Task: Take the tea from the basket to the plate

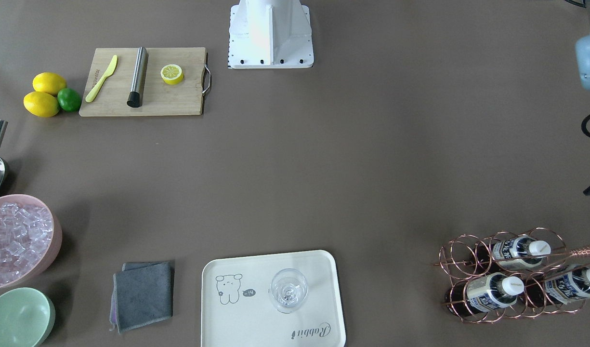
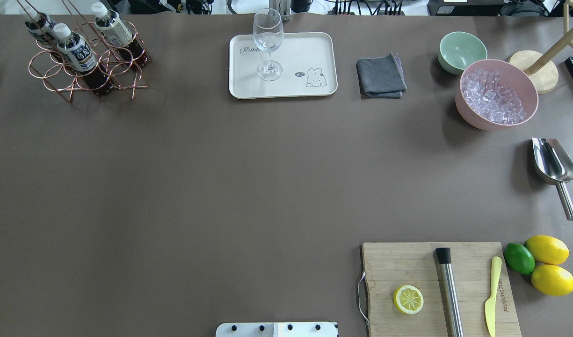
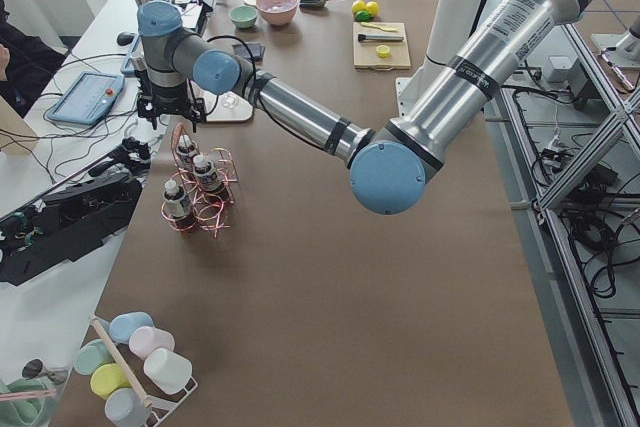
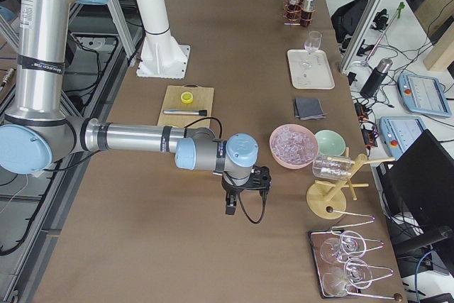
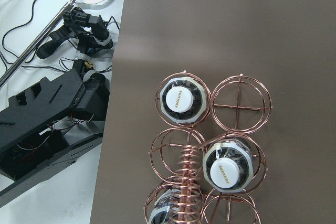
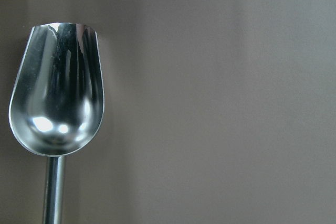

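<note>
Tea bottles (image 2: 80, 55) sit upright in the copper basket (image 5: 240, 107) under our left tool (image 3: 172, 115), spread or not we can't tell, so we'd drop straight over one cap (image 5: 183, 101), dodging the coiled handle (image 5: 190, 177).

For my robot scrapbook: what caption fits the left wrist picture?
Looking down on white-capped tea bottles standing in a copper wire basket.

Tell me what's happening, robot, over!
Left claw above basket, right claw above scoop; grips unclear. Three teas in basket. Glass stands on plate.
</note>
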Robot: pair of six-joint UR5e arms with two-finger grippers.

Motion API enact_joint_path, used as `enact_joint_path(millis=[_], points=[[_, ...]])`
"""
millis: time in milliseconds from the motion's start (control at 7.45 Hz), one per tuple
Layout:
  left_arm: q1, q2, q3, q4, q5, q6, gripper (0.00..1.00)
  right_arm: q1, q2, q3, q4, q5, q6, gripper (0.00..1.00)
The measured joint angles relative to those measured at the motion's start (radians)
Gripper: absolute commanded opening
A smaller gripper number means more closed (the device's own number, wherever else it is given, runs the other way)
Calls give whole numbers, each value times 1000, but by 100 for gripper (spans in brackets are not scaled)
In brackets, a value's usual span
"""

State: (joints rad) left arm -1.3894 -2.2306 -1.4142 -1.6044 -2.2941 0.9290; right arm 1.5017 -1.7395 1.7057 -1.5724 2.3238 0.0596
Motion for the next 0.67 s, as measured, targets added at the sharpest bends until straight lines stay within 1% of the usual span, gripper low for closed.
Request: enact_joint_path(millis=[403,537,671], points=[[3,-30,91,-60,0,-3,97,0,0,-1,0,0,-1,100],[6,-31,105,-70,1,-6,86,0,-1,-1,0,0,-1,100],[10,-32,111,-73,1,-7,73,0,-1,-2,-1,-1,-1,100]])
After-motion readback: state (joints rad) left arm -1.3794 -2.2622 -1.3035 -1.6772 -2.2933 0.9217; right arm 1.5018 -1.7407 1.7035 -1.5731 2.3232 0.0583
